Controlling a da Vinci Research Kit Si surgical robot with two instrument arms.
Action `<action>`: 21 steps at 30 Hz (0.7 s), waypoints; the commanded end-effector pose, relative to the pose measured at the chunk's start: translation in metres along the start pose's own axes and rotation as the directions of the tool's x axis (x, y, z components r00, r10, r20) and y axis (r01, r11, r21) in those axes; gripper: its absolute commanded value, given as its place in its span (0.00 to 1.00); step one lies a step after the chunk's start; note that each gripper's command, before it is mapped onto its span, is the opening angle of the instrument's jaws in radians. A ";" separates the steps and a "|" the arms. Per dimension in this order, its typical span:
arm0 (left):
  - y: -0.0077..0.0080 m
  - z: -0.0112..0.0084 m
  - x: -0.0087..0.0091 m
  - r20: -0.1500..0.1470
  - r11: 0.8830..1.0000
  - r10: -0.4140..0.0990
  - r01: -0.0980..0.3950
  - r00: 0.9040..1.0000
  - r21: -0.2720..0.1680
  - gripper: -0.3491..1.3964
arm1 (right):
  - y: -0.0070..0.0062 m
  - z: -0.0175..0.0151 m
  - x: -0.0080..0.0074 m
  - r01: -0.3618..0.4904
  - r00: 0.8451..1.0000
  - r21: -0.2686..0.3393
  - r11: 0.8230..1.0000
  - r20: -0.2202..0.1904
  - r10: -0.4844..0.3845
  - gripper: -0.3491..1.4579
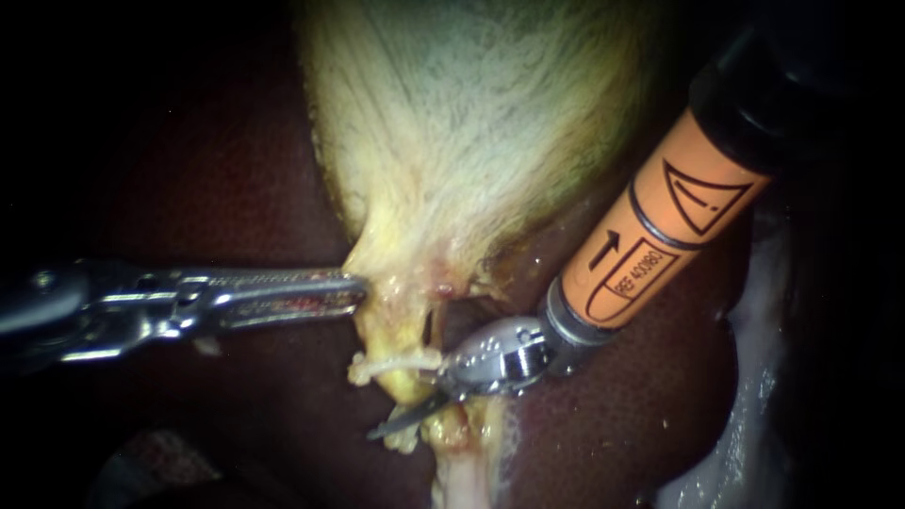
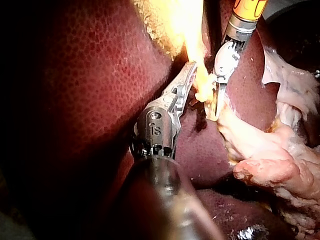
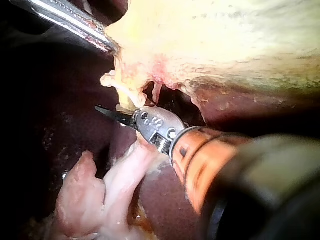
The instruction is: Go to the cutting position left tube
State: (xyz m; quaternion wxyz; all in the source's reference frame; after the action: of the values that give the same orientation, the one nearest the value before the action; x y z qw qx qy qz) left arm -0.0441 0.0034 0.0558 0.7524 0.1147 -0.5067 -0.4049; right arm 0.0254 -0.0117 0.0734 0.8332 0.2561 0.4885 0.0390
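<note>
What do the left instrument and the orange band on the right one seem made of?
Left instrument: polished metal, likely steel, with bright glints along it. Orange band: matte, probably plastic or a coating, with black printed marks; unclear which.

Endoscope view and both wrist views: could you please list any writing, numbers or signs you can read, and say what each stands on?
Orange band of the right instrument: printed signs and a short code, which I do not read off.
Joint of the left instrument: a stamped mark, likewise not read off.
Liver and gallbladder: no writing at all.
</note>
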 end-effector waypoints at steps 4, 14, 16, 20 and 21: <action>0.0004 0.0001 0.0000 0.000 1.000 0.005 -0.005 1.000 0.003 0.00 | -0.0001 0.0000 -0.0001 0.012 1.000 0.025 1.000 -0.006 -0.012 0.82; 0.0014 0.0005 0.0000 -0.001 1.000 0.010 -0.010 1.000 0.006 0.00 | 0.0001 0.0002 -0.0004 0.126 0.992 0.057 0.990 -0.012 -0.125 0.76; 0.0014 0.0006 0.0000 -0.001 1.000 0.010 -0.010 1.000 0.006 0.00 | 0.0003 0.0002 -0.0005 0.138 0.990 0.057 0.989 -0.013 -0.137 0.76; 0.0014 0.0008 -0.0001 -0.001 1.000 0.016 -0.016 1.000 0.006 0.00 | 0.0007 0.0002 -0.0007 0.143 0.990 0.057 0.988 -0.013 -0.143 0.75; 0.0014 0.0008 -0.0001 -0.001 1.000 0.016 -0.016 1.000 0.006 0.00 | 0.0007 0.0002 -0.0007 0.143 0.990 0.057 0.988 -0.013 -0.143 0.74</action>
State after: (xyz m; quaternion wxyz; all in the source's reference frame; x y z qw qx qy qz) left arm -0.0441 0.0045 0.0569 0.7554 0.1134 -0.5084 -0.3975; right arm 0.0253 -0.0114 0.0744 0.8240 0.2441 0.5101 -0.0346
